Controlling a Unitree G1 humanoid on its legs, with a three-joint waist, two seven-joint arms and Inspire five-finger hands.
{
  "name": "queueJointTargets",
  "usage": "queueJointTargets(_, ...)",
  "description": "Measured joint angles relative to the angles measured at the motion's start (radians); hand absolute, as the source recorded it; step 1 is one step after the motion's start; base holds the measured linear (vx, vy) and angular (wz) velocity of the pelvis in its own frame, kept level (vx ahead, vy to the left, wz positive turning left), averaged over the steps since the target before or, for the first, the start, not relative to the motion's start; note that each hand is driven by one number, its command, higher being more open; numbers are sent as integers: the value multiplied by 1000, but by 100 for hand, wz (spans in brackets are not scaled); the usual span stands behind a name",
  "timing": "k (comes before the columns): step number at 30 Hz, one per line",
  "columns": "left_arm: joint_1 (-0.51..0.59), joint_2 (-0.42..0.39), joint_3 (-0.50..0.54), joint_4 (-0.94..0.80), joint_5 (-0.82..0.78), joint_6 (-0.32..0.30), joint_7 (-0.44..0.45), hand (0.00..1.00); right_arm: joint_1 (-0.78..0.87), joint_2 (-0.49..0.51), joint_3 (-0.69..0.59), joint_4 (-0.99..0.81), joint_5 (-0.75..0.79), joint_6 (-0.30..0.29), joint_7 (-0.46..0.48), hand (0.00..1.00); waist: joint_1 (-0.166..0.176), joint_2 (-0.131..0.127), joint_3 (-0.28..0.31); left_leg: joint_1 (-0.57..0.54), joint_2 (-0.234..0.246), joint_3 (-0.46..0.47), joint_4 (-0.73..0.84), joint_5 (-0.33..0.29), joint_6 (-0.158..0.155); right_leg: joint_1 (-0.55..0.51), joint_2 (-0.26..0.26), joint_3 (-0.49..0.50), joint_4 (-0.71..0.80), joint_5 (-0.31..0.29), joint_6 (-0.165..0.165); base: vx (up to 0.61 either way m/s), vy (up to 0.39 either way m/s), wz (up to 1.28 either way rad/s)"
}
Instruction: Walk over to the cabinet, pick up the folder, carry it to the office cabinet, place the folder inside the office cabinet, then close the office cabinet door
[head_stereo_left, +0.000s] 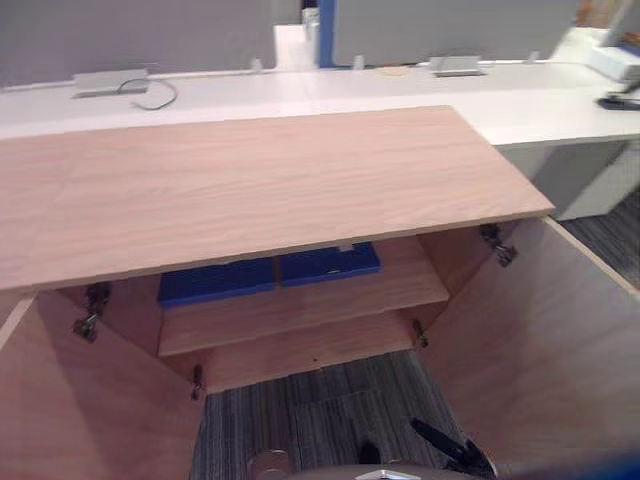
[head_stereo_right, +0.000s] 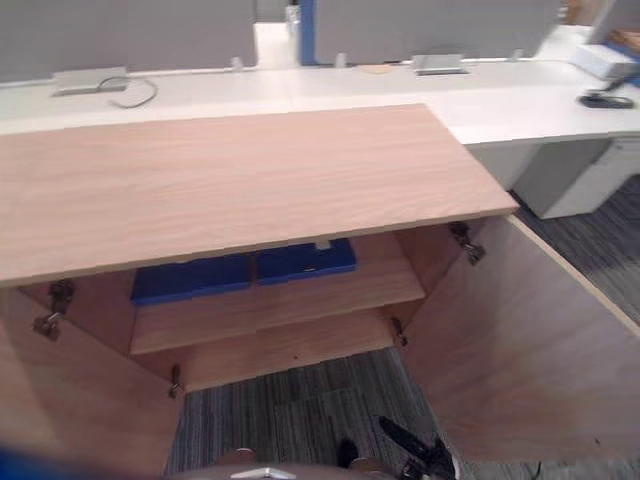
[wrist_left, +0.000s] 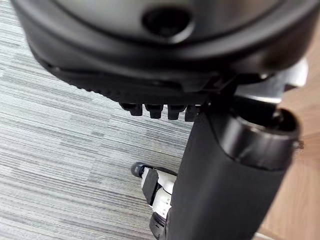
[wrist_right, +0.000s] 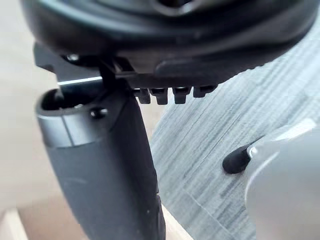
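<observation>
A wooden cabinet (head_stereo_left: 250, 190) stands right in front of me with both doors swung open. Two blue folders lie flat on its upper shelf, partly hidden under the cabinet top; they also show in the right eye view (head_stereo_right: 240, 268). My left hand (wrist_left: 235, 175) hangs low above the grey carpet with a wooden panel close beside it. Its fingers (wrist_left: 160, 110) are straight and hold nothing. My right hand (wrist_right: 105, 165) hangs the same way beside the right door's wood, empty, its fingers (wrist_right: 170, 94) straight.
The left door (head_stereo_left: 80, 400) and right door (head_stereo_left: 560, 350) stick out towards me on either side, with striped carpet (head_stereo_left: 320, 400) between them. A lower shelf (head_stereo_left: 300, 350) sits under the folders' shelf. A long white desk (head_stereo_left: 520, 100) with grey partitions runs behind the cabinet.
</observation>
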Motion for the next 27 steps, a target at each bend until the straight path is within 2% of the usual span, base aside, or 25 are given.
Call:
queueJointTargets(1, 1, 0, -2, 6, 0, 0, 0, 100, 12, -3, -5, 4, 39, 2, -1, 100, 3, 0, -9, 12, -9, -10, 5, -24, -4, -9, 9, 42, 0, 8, 7, -53, 162, -101)
queueJointTargets(3, 1, 10, -14, 28, 2, 1, 0, 100, 36, 0, -5, 3, 110, 3, 5, 100, -4, -7, -35, 8, -26, 11, -2, -29, 2, -41, 9, 92, 1, 20, 15, -60, 157, -89)
queueJointTargets(4, 1, 15, -28, 31, 3, 1, 0, 100, 40, 4, -7, 1, 142, 4, 8, 100, -9, -15, -41, 8, -36, 38, -3, -34, 11, -63, 8, 132, 5, 28, 19, -71, 150, -97)
queueJointTargets(6, 0, 25, -57, 31, 13, 1, 0, 100, 39, 8, -7, -23, 165, 5, 14, 100, -6, -16, -42, 13, -40, 111, -10, -34, 22, -99, 6, 201, 17, 53, 30, -60, 145, -112)
queueJointTargets(7, -4, 34, -90, 30, 30, 1, -1, 100, 39, 11, -1, -44, 165, 7, 16, 100, -7, -13, -42, 28, -45, 158, -25, -22, 41, -112, 1, 241, 22, 64, 35, -32, 118, -98)
queueJointTargets(9, -15, 50, -134, 30, 86, 5, -3, 100, 49, 12, 22, -75, 163, 11, 22, 100, -20, -4, -39, 53, -54, 209, -41, -17, 52, -122, -5, 252, 26, 87, 37, -49, 91, -82)
queueJointTargets(11, -23, 55, -150, 31, 131, 10, -4, 100, 49, 18, 26, -109, 162, 14, 31, 100, -12, 9, -36, 71, -36, 285, -65, 3, 90, -131, -7, 147, 21, 121, 0, -71, 15, -85)
queueJointTargets(12, -25, 55, -151, 31, 148, 12, -8, 100, 42, 20, 27, -133, 161, 14, 31, 100, -15, 4, -24, 96, -35, 327, -80, 15, 103, -151, -45, -70, 112, 55, -43, -29, 2, -91)
queueJointTargets(13, -27, 54, -153, 31, 165, 15, -15, 100, 44, 19, 25, -148, 161, 14, 29, 100, -16, 9, -15, 119, -28, 362, -89, 20, 102, -160, -103, -244, 205, -12, -74, -6, 6, -81)
queueJointTargets(14, -27, 54, -153, 31, 171, 20, -18, 100, 45, 19, 21, -149, 161, 14, 29, 100, -16, 13, -14, 130, -17, 379, -88, 20, 102, -157, -129, -303, 249, -35, -83, -1, 1, -73)
queueJointTargets(16, -20, 62, -150, 31, 171, 34, -19, 100, 55, 20, 20, -151, 159, 17, 25, 100, -16, 17, -18, 166, 25, 430, -102, 35, 76, -132, -212, -422, 380, -106, -85, 24, -120, -75)
queueJointTargets(17, -16, 73, -149, 33, 169, 34, -19, 100, 59, 24, 19, -151, 155, 17, 23, 100, -15, 5, -21, 179, 30, 446, -120, 48, 57, -117, -239, -432, 395, -121, -70, 69, -248, -75)
queueJointTargets(18, -14, 101, -149, 35, 168, 34, -19, 100, 59, 34, 9, -143, 138, 17, 21, 100, -15, -33, -24, 194, 20, 461, -146, 64, 27, -100, -262, -422, 353, -143, -5, 61, -245, -50)
queueJointTargets(19, -19, 110, -150, 38, 168, 35, -19, 100, 55, 35, -5, -139, 124, 18, 21, 100, -18, -40, -24, 196, 16, 455, -162, 72, 11, -98, -246, -422, 335, -149, -3, 61, -259, -39)
queueJointTargets(20, -20, 108, -157, 41, 168, 35, -19, 100, 51, 27, -35, -125, 121, 17, 18, 100, -19, -35, -25, 204, 0, 407, -219, 88, -3, -90, -212, -416, 289, -132, -16, 26, -172, -30)
queueJointTargets(23, 3, 85, -138, 50, 143, 35, -13, 100, 26, -5, -61, -83, 121, 25, 10, 100, -7, -21, -29, 244, -9, 360, -335, 147, -11, -82, -126, -360, 208, -98, -42, -34, -119, -68)
queueJointTargets(27, 3, 82, -140, 53, 143, 35, -1, 100, 1, -22, -54, -85, 113, 25, 6, 100, -7, -12, -38, 245, -3, 359, -385, 181, -6, -73, -58, -312, 82, -21, -63, -13, -77, -55)
